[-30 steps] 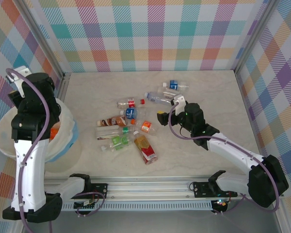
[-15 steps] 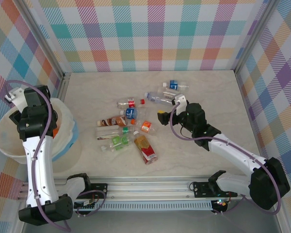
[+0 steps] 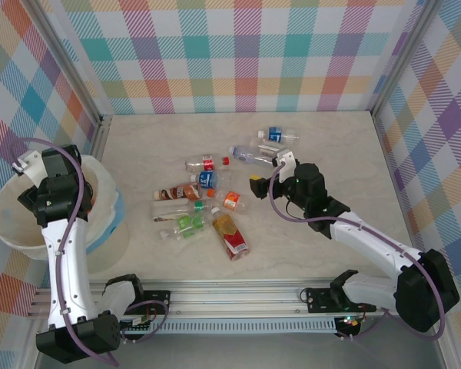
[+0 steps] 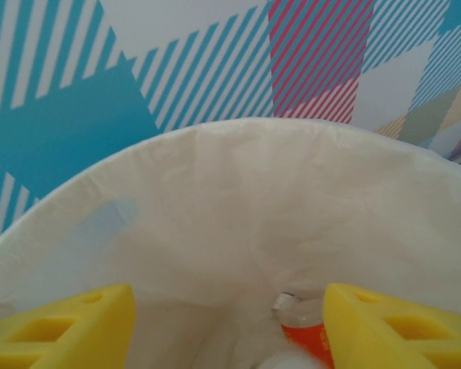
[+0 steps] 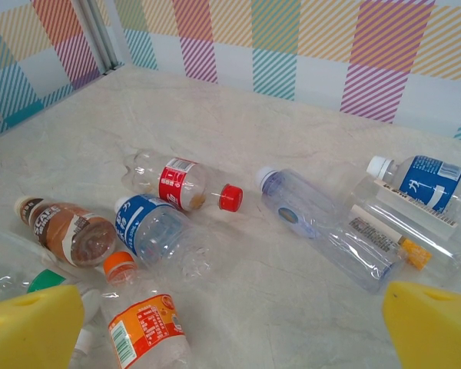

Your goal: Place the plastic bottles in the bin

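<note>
Top external view puts the bin (image 3: 8, 234) at the left edge under my wide-spread left pincer (image 4: 227, 319), while my right pincer (image 3: 256, 184), likewise spread, hovers beside the plastic bottles (image 3: 203, 201) scattered mid-frame on the tabletop (image 3: 330, 146).

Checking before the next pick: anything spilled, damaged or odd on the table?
No spill visible. The bottles lie on their sides in a loose cluster. The blue-label bottle beside the red-capped bottle looks crumpled toward its base. An orange-label bottle lies in the bin.
</note>
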Robot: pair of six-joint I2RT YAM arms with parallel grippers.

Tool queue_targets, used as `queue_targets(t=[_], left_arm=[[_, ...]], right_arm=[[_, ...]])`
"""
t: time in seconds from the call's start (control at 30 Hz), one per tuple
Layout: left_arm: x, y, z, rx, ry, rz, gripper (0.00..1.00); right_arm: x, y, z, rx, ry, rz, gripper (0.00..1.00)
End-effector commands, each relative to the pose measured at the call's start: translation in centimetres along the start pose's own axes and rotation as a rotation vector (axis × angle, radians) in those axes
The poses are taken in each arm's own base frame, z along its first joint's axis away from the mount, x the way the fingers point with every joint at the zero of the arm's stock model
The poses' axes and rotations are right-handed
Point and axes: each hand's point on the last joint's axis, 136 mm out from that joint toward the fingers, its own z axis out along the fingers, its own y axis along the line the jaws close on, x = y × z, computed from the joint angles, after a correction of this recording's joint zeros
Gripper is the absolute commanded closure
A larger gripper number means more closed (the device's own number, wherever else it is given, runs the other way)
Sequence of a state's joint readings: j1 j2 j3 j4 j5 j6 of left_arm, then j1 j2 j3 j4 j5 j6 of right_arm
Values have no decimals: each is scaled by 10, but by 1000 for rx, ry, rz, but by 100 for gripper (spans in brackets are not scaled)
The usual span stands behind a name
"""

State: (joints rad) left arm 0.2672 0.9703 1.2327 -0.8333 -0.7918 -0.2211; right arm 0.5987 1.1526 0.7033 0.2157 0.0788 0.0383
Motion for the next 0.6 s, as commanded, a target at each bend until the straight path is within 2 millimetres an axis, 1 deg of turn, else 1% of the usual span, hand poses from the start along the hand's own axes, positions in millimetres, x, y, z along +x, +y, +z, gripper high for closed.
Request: queue_targets(t=[0.0, 0.07, 0.1, 0.13, 0.17, 0.37, 0.57], left_arm=[[-7, -1, -7, 58, -11, -62, 24], [-8, -5, -9, 86, 5, -67, 15], [-10, -6, -11, 96, 10, -73, 8], [-11, -7, -13, 108, 16, -76, 4], [-12, -8, -15, 121, 20, -78, 1], [-21, -19, -34, 251, 54, -94, 0], [-25, -48, -66, 395, 53, -35, 0]], right_arm=[[-18, -2, -2, 12, -41, 6, 0], [-19, -3, -2, 18, -43, 10, 0], [-20, -5, -2, 30, -47, 17, 0], [-21, -8, -2, 49, -52, 29, 0], [-21, -11, -2, 66, -57, 36, 0], [-23, -21, -3, 122, -68, 63, 0], [-23, -22, -4, 129, -72, 79, 0]])
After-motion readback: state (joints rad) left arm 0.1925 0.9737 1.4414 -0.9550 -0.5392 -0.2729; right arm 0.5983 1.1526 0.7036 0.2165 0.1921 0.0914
